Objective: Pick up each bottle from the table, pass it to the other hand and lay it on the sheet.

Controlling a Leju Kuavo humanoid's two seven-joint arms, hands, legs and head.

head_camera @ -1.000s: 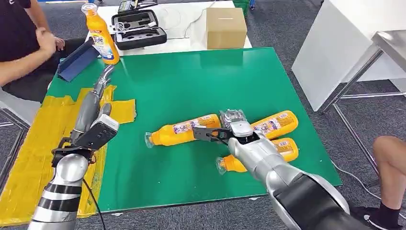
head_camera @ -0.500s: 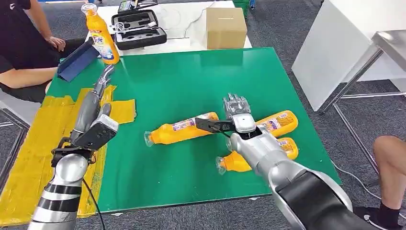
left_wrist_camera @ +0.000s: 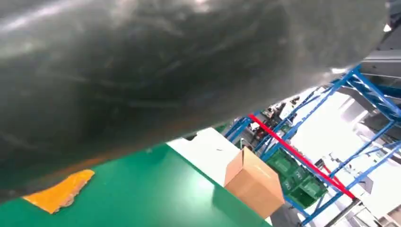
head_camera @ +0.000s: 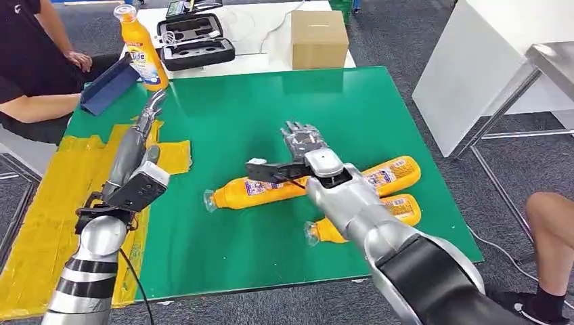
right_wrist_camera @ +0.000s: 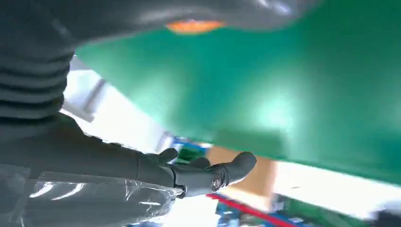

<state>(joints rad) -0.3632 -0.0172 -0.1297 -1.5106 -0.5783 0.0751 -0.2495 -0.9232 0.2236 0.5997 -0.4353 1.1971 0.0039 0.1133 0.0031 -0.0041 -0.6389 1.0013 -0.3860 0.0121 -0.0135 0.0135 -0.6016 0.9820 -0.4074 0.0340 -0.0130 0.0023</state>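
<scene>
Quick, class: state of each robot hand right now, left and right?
Left hand: open, fingers stretched out over the yellow sheet, holding nothing.
Right hand: open, fingers spread above a lying bottle, holding nothing.

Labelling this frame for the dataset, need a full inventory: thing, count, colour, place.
lying bottles: three, orange, on the green mat under and right of the right hand
upright bottle: one, orange, far left corner
green mat: one, covers the table
yellow sheet: one, left edge of the table
cardboard box: one, brown, white table behind
black case: one, open, beside the box
blue folder: one, far left
person: one, seated far left; a leg at right
left hand: silver, open, over the sheet
right hand: open above the bottles
</scene>
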